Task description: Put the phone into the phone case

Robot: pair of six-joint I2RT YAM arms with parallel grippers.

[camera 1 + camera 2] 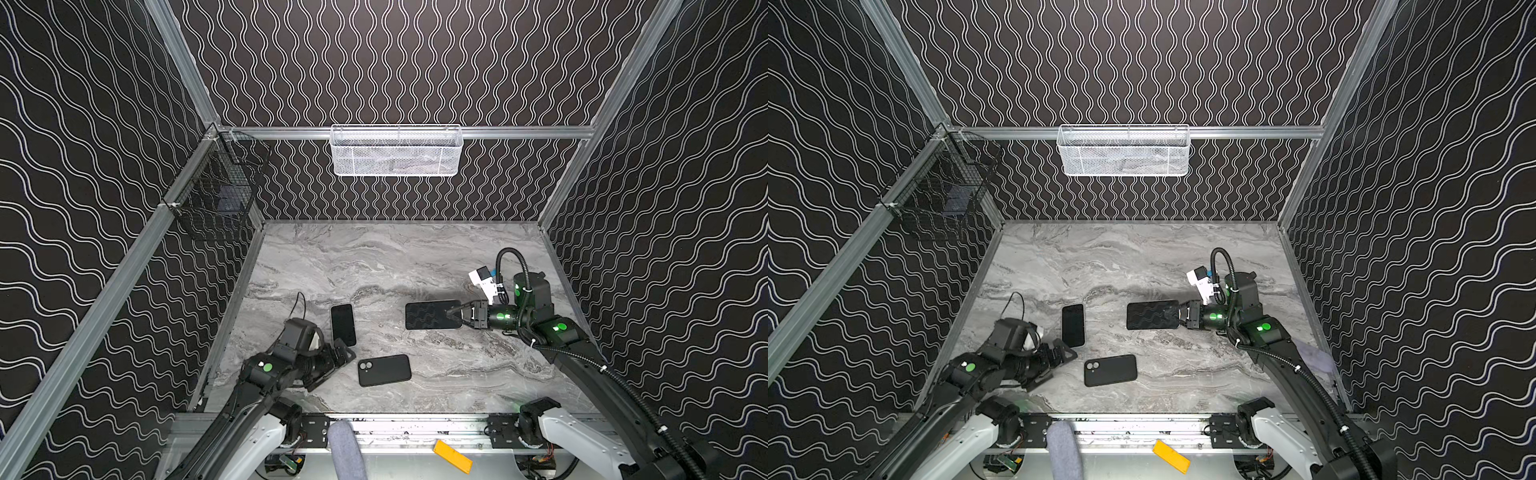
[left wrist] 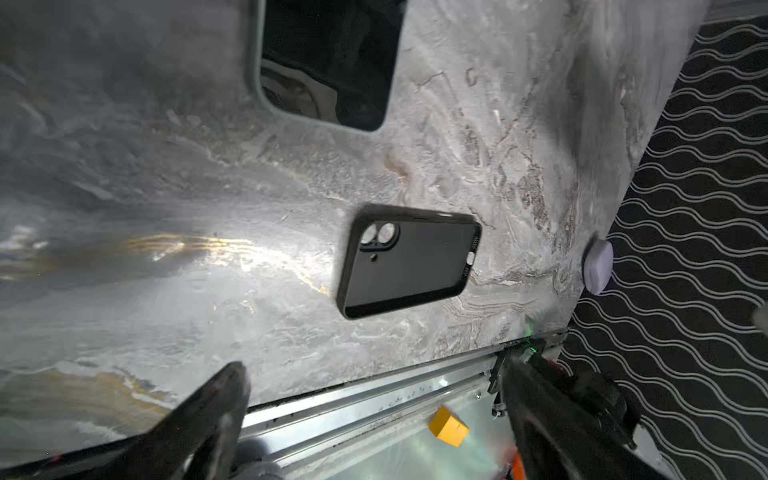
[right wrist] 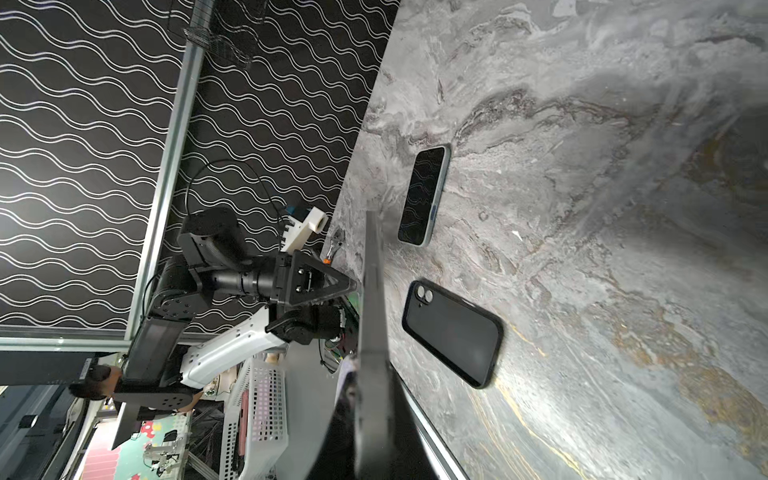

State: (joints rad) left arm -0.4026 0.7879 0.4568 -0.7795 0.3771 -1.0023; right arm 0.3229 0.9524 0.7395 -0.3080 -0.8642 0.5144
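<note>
The table (image 1: 415, 257) is grey marble with darker veins and, in the wrist views, yellowish streaks. The walls (image 1: 395, 62) are black with thin white wavy lines. The phone case (image 1: 384, 370) is plain matte black. The phone (image 3: 424, 195) has a glossy black screen and a pale grey-blue edge. A flat black slab (image 1: 432, 315) shows faint wavy lines on its face. One wall basket (image 1: 397, 151) is white mesh, the wire basket (image 1: 216, 187) black. A block (image 1: 452, 456) is yellow. Round green markers (image 1: 561, 327) dot the black arms.
</note>
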